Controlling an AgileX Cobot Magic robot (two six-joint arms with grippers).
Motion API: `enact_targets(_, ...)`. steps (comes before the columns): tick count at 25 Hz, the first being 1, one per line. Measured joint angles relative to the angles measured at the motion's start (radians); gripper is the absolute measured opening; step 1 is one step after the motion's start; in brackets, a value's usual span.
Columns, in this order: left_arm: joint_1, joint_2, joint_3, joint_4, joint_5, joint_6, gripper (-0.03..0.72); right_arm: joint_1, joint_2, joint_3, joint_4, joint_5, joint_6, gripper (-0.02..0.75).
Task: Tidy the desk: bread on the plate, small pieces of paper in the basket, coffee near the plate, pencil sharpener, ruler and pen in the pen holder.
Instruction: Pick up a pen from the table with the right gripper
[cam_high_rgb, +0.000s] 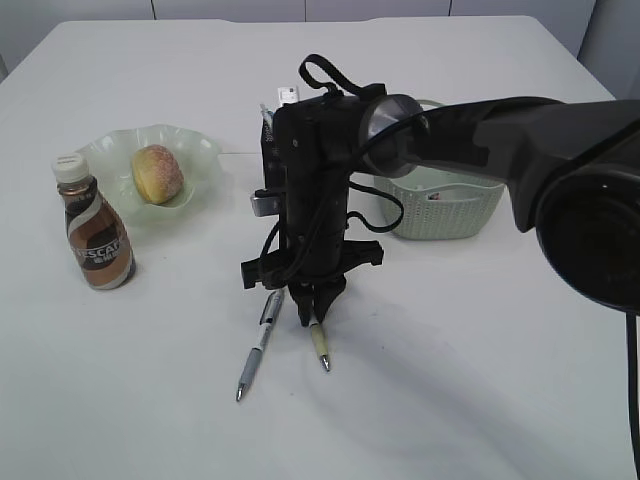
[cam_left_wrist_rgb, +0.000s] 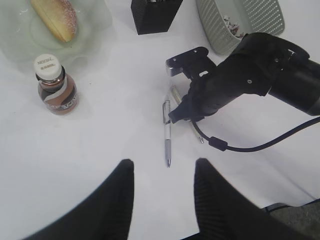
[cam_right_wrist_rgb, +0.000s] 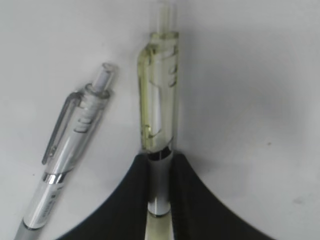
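Right gripper (cam_right_wrist_rgb: 160, 192) at the bottom centre of its wrist view, fingers pinched together on the yellow-green pen (cam_right_wrist_rgb: 159, 107), whose barrel runs straight up the frame from between them. A clear pen (cam_right_wrist_rgb: 70, 165) lies just left, angled, untouched. Left gripper (cam_left_wrist_rgb: 162, 192) hangs apart at the lower edge, holding nothing.

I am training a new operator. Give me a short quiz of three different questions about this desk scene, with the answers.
1. True or false: the bread lies on the plate.
2. How many pens lie on the desk?
3. The right gripper has its jaws closed around: A) the grey pen, B) the yellowish pen, C) the coffee.

Key: 1 true; 2 two; 3 B.
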Motion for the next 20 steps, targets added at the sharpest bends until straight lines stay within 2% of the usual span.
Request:
enact_targets(12,0.0,0.0,0.0,-0.002,0.0,0.0,0.299,0.0,0.0,-0.001,-0.012,0.0,0.0,0.064)
enact_targets(20,0.0,0.0,0.0,-0.017,0.0,0.0,0.299,0.0,-0.109,-0.001,-0.077,0.0,0.001,0.064)
